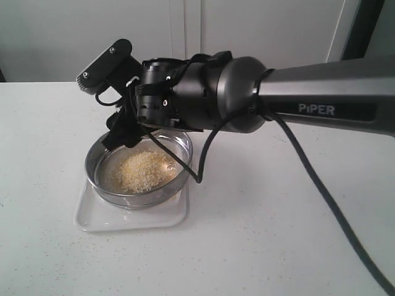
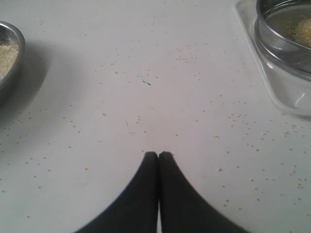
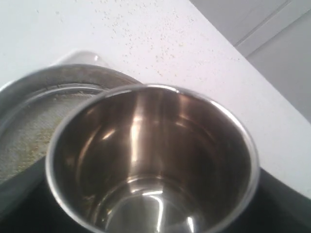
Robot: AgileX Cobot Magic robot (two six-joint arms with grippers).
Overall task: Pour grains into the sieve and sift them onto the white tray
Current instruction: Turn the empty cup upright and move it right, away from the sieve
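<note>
The sieve (image 1: 99, 155) rests on the white tray (image 1: 92, 219) and holds a heap of yellow and pale grains (image 1: 143, 169). My right gripper (image 1: 123, 132) hangs over the sieve's far rim, shut on a small steel cup (image 3: 150, 160). The cup is tipped toward the sieve (image 3: 29, 92) and its inside looks empty and shiny. My left gripper (image 2: 159, 154) is shut on nothing, low over bare table. From it the sieve (image 2: 282, 43) and tray (image 2: 272, 82) lie off to one side. The left gripper does not show in the exterior view.
A steel bowl (image 2: 7, 53) with pale grains in it sits at the edge of the left wrist view. Stray grains (image 2: 233, 116) dot the white table (image 1: 259, 216). The right arm (image 1: 321, 105) and its cable (image 1: 321, 197) span the right half of the table.
</note>
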